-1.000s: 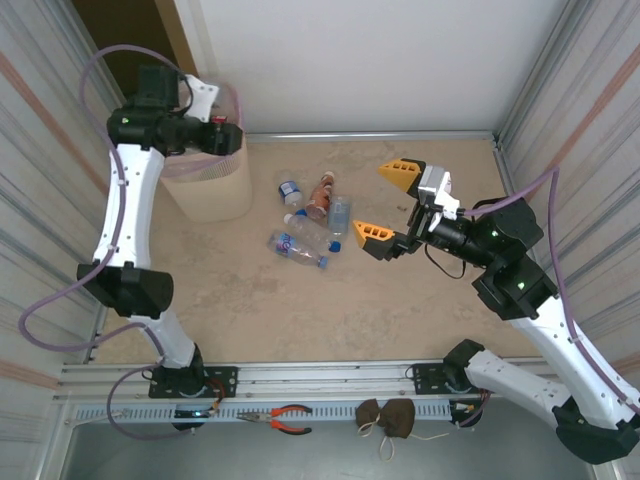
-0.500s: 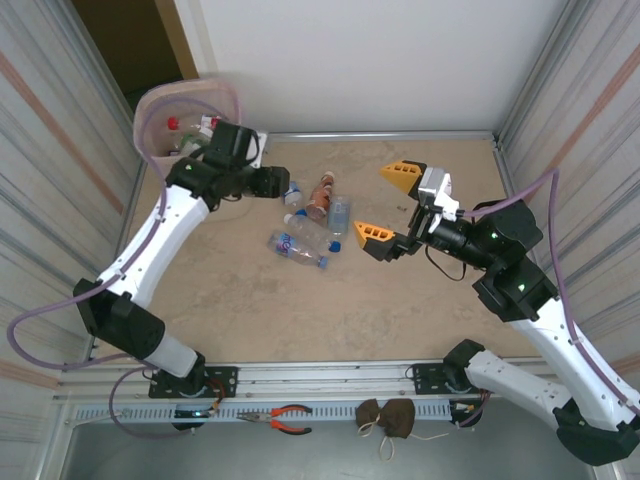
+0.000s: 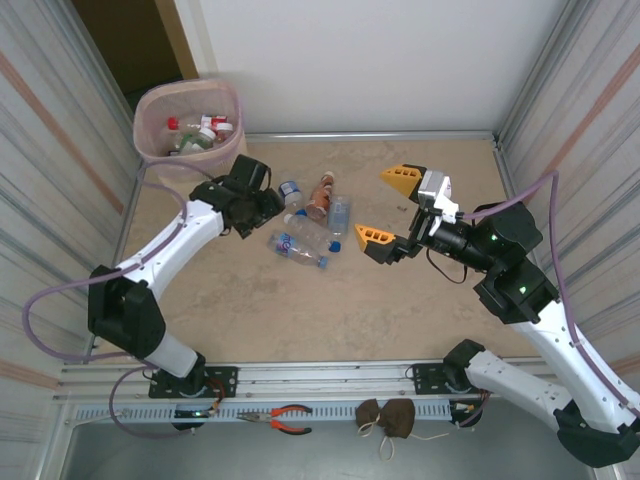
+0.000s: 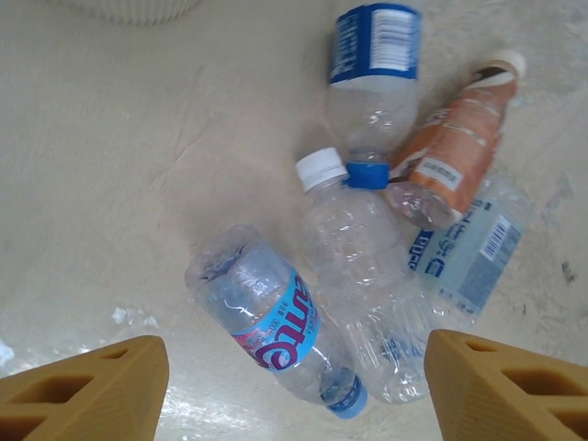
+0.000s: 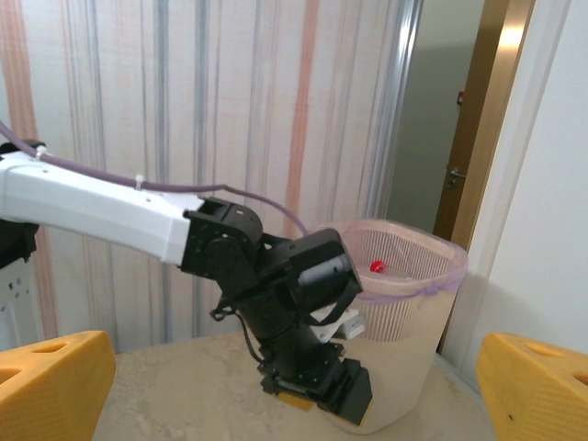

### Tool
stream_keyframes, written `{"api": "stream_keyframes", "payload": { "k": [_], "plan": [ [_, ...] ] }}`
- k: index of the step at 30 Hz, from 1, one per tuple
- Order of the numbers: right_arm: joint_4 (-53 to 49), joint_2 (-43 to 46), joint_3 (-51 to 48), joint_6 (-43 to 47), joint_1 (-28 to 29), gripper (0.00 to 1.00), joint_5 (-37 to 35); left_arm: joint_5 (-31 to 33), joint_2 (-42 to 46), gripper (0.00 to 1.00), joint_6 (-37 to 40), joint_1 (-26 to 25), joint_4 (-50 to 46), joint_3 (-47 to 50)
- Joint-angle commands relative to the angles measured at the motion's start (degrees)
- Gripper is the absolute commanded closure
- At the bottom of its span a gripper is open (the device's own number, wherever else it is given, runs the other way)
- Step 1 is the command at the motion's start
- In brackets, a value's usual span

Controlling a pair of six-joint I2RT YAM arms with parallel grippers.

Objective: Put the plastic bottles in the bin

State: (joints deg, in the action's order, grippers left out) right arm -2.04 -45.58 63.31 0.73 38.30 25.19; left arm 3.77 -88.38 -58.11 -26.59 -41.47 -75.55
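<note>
Left wrist cam, left gripper [image 4: 298, 372] spread wide, empty, plastic bottles [image 4: 354, 241] below, btwn jaws

Clear, glossy, crumpled plastic of the bottles [image 4: 358, 239] below me, their slick printed labels [image 4: 276, 317], matt mottled beige table [image 4: 138, 138], my left fingers [image 4: 87, 390] of matt orange plastic, ribbed beige plastic bin [image 5: 404, 335] at far left, its thin translucent pink bag [image 5: 432, 276]

The left pincer [image 4: 296, 349] has mustard-yellow fingers [image 4: 92, 390]. Just ahead of it lies the pink-labelled bottle [image 4: 271, 322], clear, its label edged sky-blue, its cap blue. The white-capped bottle [image 4: 354, 234] is clear. Farther ahead, the navy-labelled bottle [image 4: 372, 69] has a blue cap. To the pincer's right, the orange bottle [image 4: 450, 147] has a cream cap. The bin [image 5: 418, 349] is beige, lined pink.
</note>
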Motion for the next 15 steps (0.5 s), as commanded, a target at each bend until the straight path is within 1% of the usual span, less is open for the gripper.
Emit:
{"api": "stream_keyframes", "payload": {
  "k": [1,3,7,11,15],
  "plan": [
    [0.11,0.69,-0.2,1.29,0.54,0.01,-1.12,-2.57,-1.63,0.21,-10.41,0.63,2.97,2.86],
    [0.04,0.59,-0.2,1.41,0.49,0.01,-1.19,-4.95,-2.63,0.19,-12.69,1.09,5.09,4.56],
    [-0.13,0.41,-0.04,1.7,0.52,0.01,-1.18,-8.28,-4.96,0.2,-16.32,1.54,8.87,7.18],
    [-0.41,0.32,0.12,2.0,0.52,0.01,-1.33,-8.93,-6.86,0.2,-18.58,1.78,10.22,8.91],
    [-0.77,0.14,0.47,2.19,0.49,0.01,-1.2,-11.03,-8.65,0.24,-20.26,2.66,13.98,11.18]
  ]
}}
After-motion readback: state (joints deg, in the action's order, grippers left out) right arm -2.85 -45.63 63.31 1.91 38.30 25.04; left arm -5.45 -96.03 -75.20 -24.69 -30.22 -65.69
